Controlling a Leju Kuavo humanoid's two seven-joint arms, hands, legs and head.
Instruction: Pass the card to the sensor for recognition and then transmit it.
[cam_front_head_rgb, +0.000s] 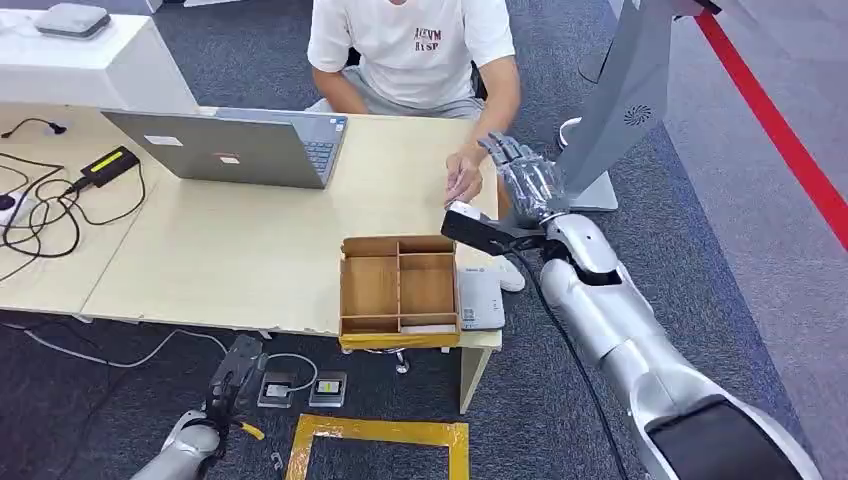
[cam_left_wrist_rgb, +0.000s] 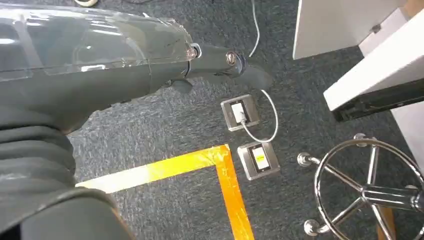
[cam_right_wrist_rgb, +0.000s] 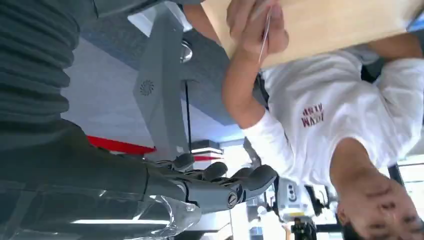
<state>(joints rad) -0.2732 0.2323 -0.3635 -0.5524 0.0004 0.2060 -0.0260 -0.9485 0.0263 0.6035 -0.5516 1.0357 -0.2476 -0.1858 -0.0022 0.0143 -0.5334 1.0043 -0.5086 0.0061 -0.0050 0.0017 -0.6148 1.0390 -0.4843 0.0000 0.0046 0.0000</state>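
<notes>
Pale wooden worktop (cam_front_head_rgb: 250, 250) carries, from big to small: an open grey laptop (cam_front_head_rgb: 240, 148), a brown wooden tray with four compartments (cam_front_head_rgb: 398, 290) at the near edge, and a flat white card sensor (cam_front_head_rgb: 480, 298) lying just beside the tray on the robot's right. A person in a white T-shirt (cam_front_head_rgb: 415, 45) sits across the worktop.

Right silver arm (cam_front_head_rgb: 610, 320) is raised over the worktop's right end, past the sensor. Right hand (cam_front_head_rgb: 522, 178) points out roughly level with fingers side by side; the right wrist view shows its dark fingers (cam_right_wrist_rgb: 235, 180) loosely extended and nothing between them. It holds nothing.

The person's hand (cam_front_head_rgb: 465, 180) is just beside the robot's right hand. In the right wrist view this hand pinches a thin white card (cam_right_wrist_rgb: 264, 35), seen edge-on, at the worktop's edge. So the card is with the person, not with the robot.

Left hand (cam_front_head_rgb: 232, 385) hangs low beside the worktop, above the grey carpet and the yellow tape square (cam_front_head_rgb: 380, 445). Its fingers look extended, but whether fully apart I cannot tell; nothing visible in them.

Judgement on progress: both stages look finished, since the card sits in the person's fingers beyond the sensor. Whether the sensor read it is not visible. What is left, at most, is bringing the right arm back.
</notes>
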